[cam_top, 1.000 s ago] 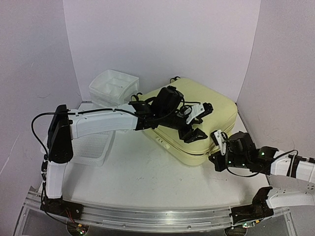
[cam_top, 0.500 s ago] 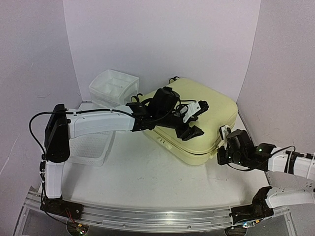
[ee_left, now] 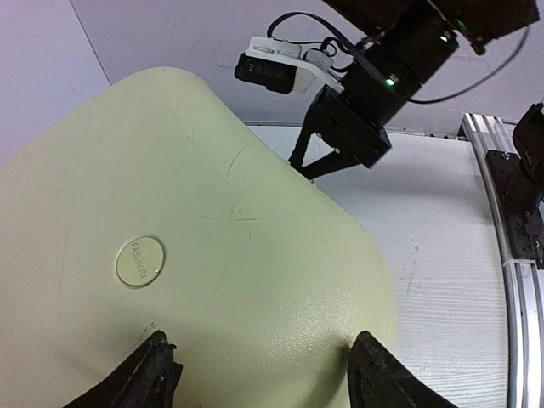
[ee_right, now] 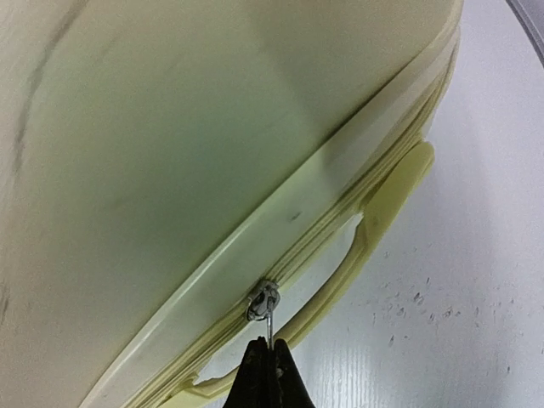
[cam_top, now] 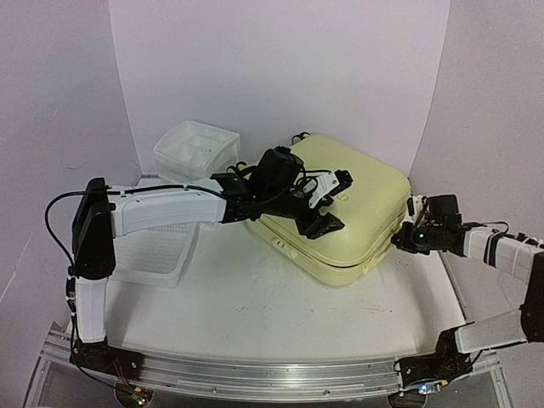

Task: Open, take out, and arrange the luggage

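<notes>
The luggage (cam_top: 365, 200), 1 pale yellow hard-shell suitcase with rounded corners, lies flat and closed on the white desk (cam_top: 255, 306), toward the back right, one corner near the rear wall. Its shell is smooth and faintly glossy, marked with a few thin dark scuffs, and carries 1 round embossed badge (ee_left: 140, 259) on the lid. Along the side facing the right arm runs a ribbed zip track between the 2 halves of the shell, and below it 1 moulded carry handle (ee_right: 378, 217) in the same yellow plastic, flat and slightly bowed. The right pincer (ee_right: 265, 372) is pressed fully closed, its 2 black fingers nipping the thin metal tab of the zipper pull (ee_right: 264, 300), 1 small grey slider sitting on the track. The left pincer (ee_left: 265, 378) is spread wide over the lid near its badge with nothing between its 2 black fingers; whether the tips touch the shell I cannot tell. To the left of the suitcase are 2 white plastic items: 1 shallow mesh basket (cam_top: 161, 255) with a fine grid texture, flat on the desk partly under the left arm, and 1 drawer unit (cam_top: 195, 149) behind it, whose open top is split by dividers.
</notes>
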You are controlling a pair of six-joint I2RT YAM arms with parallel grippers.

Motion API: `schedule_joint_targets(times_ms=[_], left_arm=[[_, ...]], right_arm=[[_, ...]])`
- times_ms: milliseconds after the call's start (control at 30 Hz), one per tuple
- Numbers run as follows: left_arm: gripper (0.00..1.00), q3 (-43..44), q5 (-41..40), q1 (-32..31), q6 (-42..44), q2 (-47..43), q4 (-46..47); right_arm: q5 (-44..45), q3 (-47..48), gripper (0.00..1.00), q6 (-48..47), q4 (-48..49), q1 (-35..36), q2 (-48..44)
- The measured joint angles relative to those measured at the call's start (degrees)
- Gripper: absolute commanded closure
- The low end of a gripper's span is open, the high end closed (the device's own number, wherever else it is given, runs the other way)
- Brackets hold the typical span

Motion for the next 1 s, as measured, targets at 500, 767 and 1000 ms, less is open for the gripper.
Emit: schedule_joint_targets(times_ms=[500, 767, 1000], left_arm=[[0.32, -0.5, -0.1, 0.2, -1.2, -0.5, -0.1], [0.33, -1.5, 0.1, 0.4, -2.3, -1.2, -3.2], [0.31, -1.6, 1.0, 0.5, -4.2, -1.2, -10.7]], right_arm=[[-28.4, 19.4, 1.00, -8.3, -0.1, -23.7, 26.7], [-31.9, 38.0, 1.00, -19.7, -7.0, -25.4, 41.6], [-30.5, 39.5, 1.00, -30.0, -7.0, -24.7, 42.8]])
